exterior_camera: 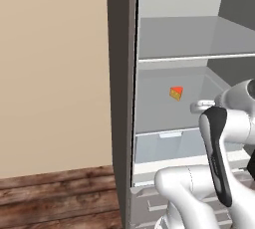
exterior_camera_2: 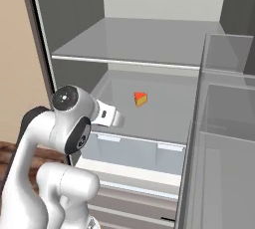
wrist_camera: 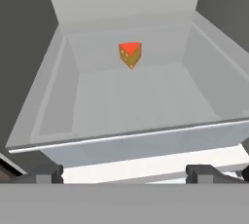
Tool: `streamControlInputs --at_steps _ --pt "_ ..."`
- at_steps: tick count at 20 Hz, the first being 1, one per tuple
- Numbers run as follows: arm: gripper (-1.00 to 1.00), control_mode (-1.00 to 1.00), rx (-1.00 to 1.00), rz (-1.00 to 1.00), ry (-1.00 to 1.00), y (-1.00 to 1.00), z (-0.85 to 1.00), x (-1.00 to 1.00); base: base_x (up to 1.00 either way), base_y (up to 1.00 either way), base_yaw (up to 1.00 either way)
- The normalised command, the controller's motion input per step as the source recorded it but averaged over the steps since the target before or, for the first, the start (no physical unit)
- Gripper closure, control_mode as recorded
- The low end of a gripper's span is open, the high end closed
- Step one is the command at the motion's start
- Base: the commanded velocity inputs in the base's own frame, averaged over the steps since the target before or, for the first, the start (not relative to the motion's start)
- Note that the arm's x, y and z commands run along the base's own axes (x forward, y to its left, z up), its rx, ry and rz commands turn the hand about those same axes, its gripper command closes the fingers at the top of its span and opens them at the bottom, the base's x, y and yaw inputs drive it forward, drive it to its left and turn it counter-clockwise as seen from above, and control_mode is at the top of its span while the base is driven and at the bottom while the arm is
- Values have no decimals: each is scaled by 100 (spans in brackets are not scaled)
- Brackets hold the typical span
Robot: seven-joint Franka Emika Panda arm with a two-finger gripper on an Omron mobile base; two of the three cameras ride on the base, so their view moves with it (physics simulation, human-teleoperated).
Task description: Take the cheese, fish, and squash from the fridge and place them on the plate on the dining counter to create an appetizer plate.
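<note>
Cheese [wrist_camera: 130, 54] sits alone toward the back of a pale grey tray-like shelf [wrist_camera: 121, 101] in the open fridge [exterior_camera: 122, 98], a small yellow-orange wedge with its red face turned up. In the left base view the cheese [exterior_camera: 176, 93] lies below a bare upper shelf [exterior_camera: 194, 39] and above a translucent drawer [exterior_camera: 164, 146]. In the right base view the cheese [exterior_camera_2: 141, 99] rests mid-shelf, with a clear door bin [exterior_camera_2: 224, 138] standing to the right in the foreground.

The claw [wrist_camera: 129, 173] is spread wide, its two dark fingertips [wrist_camera: 46, 173] far apart at the bottom of the hand view, nothing between them. It points into the fridge from just outside the shelf's front lip, well apart from the cheese. The arm [exterior_camera_2: 74, 123] reaches toward the shelf from the lower left of the right base view.

A beige wall [exterior_camera: 52, 73] and wood floor [exterior_camera: 55, 198] lie left of the fridge.
</note>
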Motion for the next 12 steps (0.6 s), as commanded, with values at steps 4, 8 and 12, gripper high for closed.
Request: streamControlInputs --at_steps 4,8,12 --pt "-100 -100 0 0 0 -26 -12 33 0 0 0" --pt "-100 -100 0 0 0 -22 -4 38 0 0 0" --pt "-100 -100 0 0 0 -17 -4 38 0 0 0"
